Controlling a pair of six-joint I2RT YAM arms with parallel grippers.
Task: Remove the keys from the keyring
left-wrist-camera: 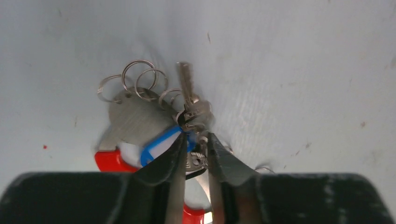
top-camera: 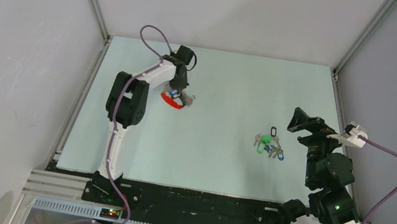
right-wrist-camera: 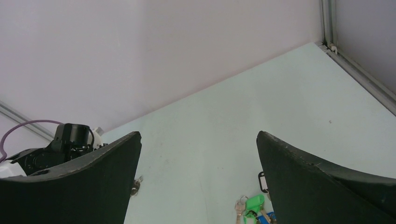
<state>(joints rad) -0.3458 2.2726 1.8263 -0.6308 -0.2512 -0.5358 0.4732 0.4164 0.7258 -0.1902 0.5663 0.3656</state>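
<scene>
The keyring [top-camera: 171, 102] lies on the left half of the bench [top-camera: 219, 79], nearer the far edge, with the keys [left-wrist-camera: 189, 100] bunched beside the blue tag [left-wrist-camera: 156, 147]. The left tool [left-wrist-camera: 196, 136] stands over it, fingers narrow on either side of one key's head; whether they pinch it cannot be told. The right tool [right-wrist-camera: 198, 135] hangs spread wide near the right edge, above the green bunch [top-camera: 266, 142]. A good grip likely takes the head squarely, clear of the tag, leaving the keyring free for the right tool to steady.
</scene>
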